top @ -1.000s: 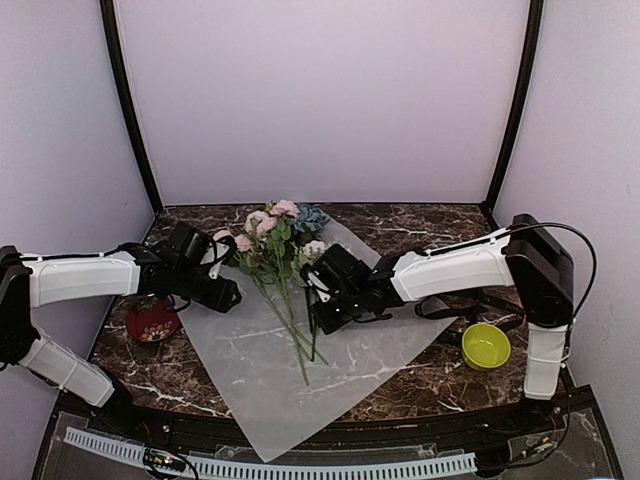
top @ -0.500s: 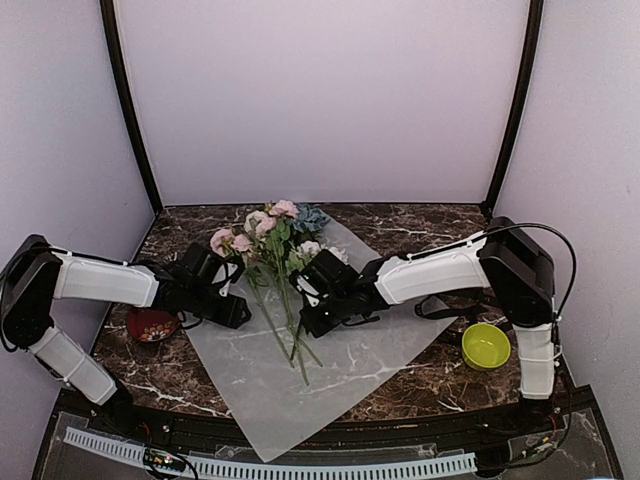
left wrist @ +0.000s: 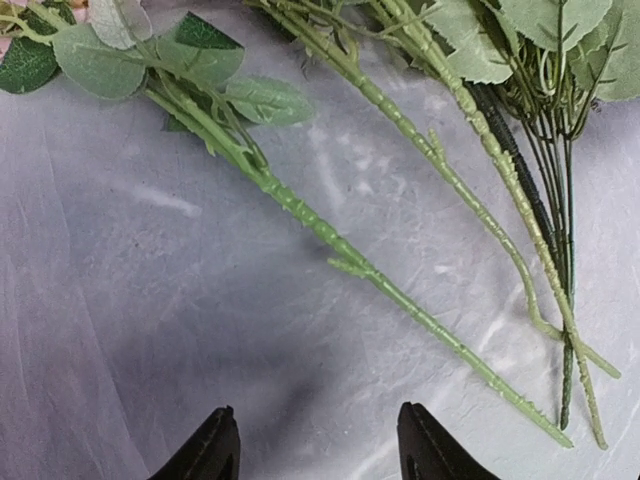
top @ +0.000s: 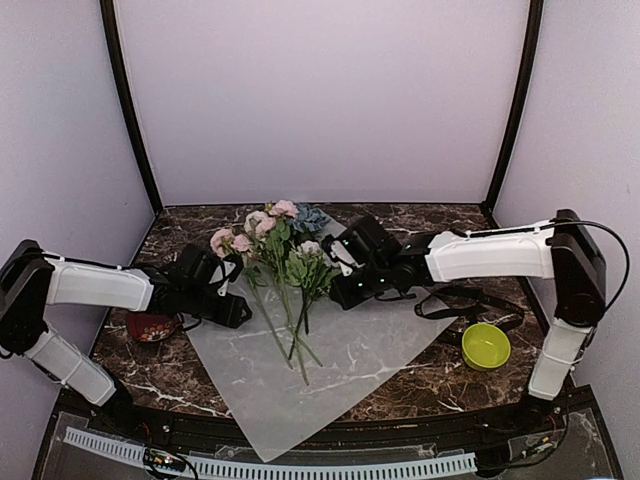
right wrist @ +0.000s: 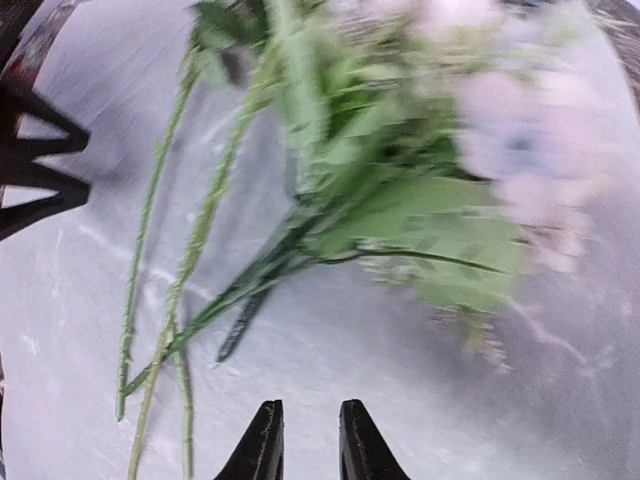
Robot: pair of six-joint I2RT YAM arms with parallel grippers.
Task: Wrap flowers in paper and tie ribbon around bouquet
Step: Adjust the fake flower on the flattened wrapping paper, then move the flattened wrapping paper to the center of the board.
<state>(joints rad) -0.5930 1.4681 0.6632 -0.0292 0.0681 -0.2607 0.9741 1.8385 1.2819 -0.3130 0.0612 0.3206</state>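
Top external shows flowers on paper, blooms far, stems near; left end effector released, right end effector nearly clenched, empty.

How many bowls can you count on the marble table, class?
2. A small yellow-green plastic bowl sits at the table's right side, beside the right arm. A dark red patterned bowl sits at the left, partly hidden under the left arm. Others may be hidden.

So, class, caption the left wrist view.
Open left pincer hovers over green flower stems lying on frosted paper.
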